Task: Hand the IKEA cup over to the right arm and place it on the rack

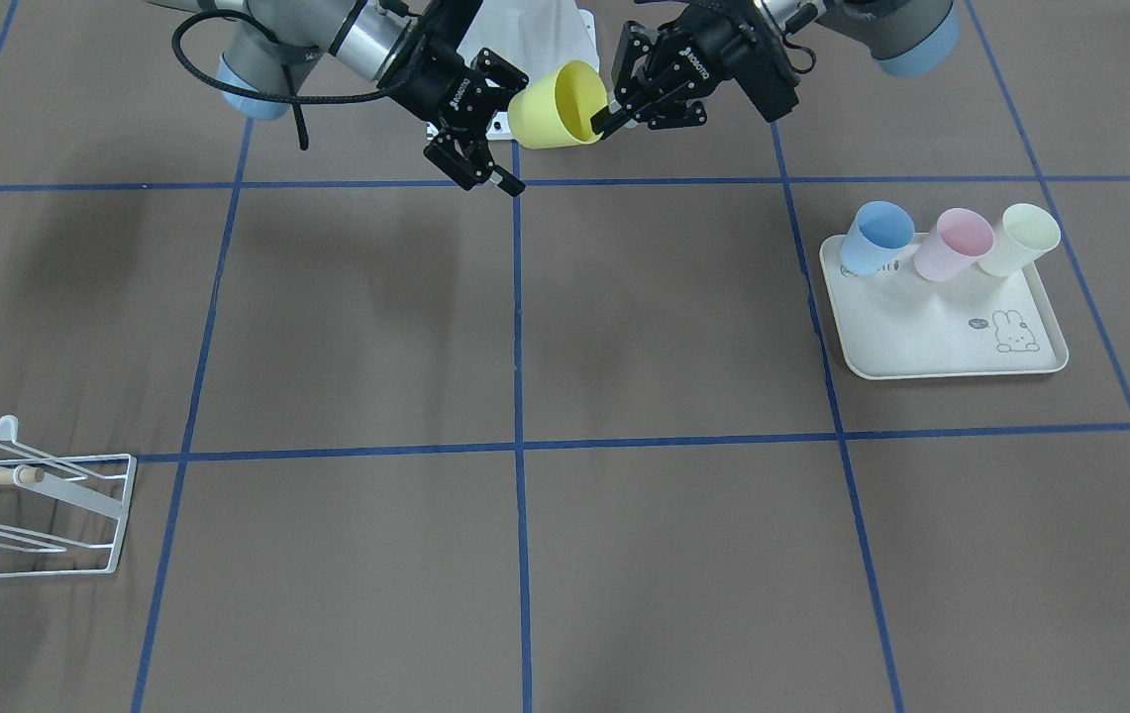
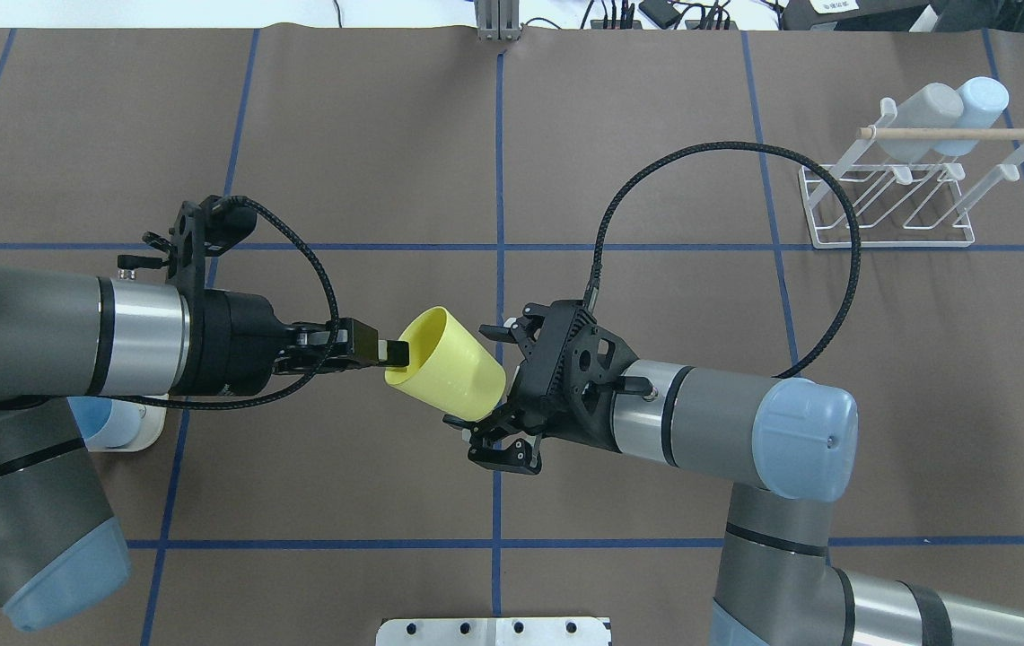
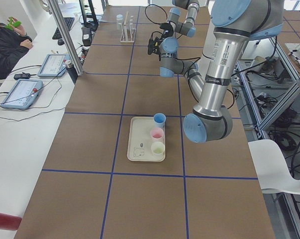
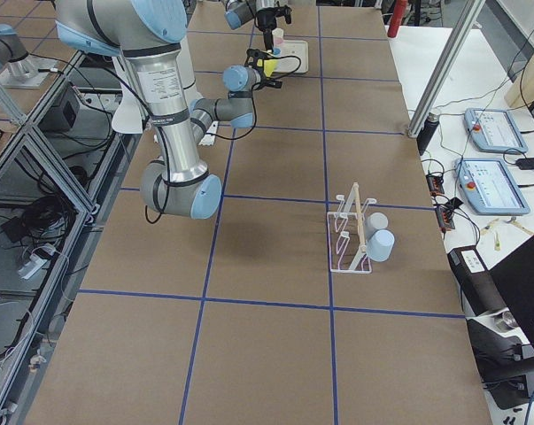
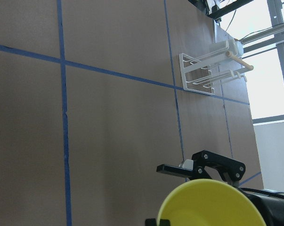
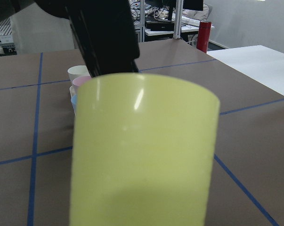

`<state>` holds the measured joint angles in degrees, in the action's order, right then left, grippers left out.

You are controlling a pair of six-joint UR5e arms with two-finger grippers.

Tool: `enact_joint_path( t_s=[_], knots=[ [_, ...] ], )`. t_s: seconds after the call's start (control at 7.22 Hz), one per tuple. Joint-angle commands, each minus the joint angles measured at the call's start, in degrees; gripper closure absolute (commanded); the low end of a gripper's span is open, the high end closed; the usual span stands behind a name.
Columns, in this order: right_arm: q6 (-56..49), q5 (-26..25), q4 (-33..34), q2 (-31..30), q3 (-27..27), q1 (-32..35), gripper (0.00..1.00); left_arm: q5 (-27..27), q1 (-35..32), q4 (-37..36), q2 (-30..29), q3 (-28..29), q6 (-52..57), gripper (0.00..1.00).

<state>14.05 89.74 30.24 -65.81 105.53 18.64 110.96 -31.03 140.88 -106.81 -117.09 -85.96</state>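
Cup (image 2: 449, 372), yellow, hangs tilted on its side above the middle of the table (image 2: 655, 135), its rim pinched by the closed left gripper (image 2: 390, 352) at 9 o'clock. At 4 o'clock the right gripper (image 2: 483, 392) gapes wide about its base, gripping nothing. The rack (image 2: 888, 211) stands well apart at 2 o'clock.

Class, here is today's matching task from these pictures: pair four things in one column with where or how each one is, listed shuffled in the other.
Things:
1. yellow cup
2. pink cup
3. grey cup
4. right pincer

Place or state:
A. on the rack
B. open
C. on the tray
D. gripped at the rim by the left pincer

Pairs: 1-D, 2-C, 3-A, 4-B.
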Motion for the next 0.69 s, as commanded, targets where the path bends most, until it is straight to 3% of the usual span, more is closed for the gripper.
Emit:
enact_joint_path(
  t_s=[0.0, 0.14, 0.55],
  knots=[
    [-0.08, -0.09, -4.97, -0.11, -0.49, -0.45, 0.04, -0.31, 0.27, 0.01, 0.02, 0.36, 0.0, 1.0],
    [-0.08, -0.18, -7.88, -0.72, -0.59, -0.89, 0.04, -0.22, 0.27, 0.1, -0.06, 0.8, 0.18, 1.0],
    [-0.08, -0.18, -8.09, -0.72, -0.59, -1.07, 0.09, 0.3, 0.27, 0.45, 0.02, 0.72, 0.35, 1.0]
  ],
)
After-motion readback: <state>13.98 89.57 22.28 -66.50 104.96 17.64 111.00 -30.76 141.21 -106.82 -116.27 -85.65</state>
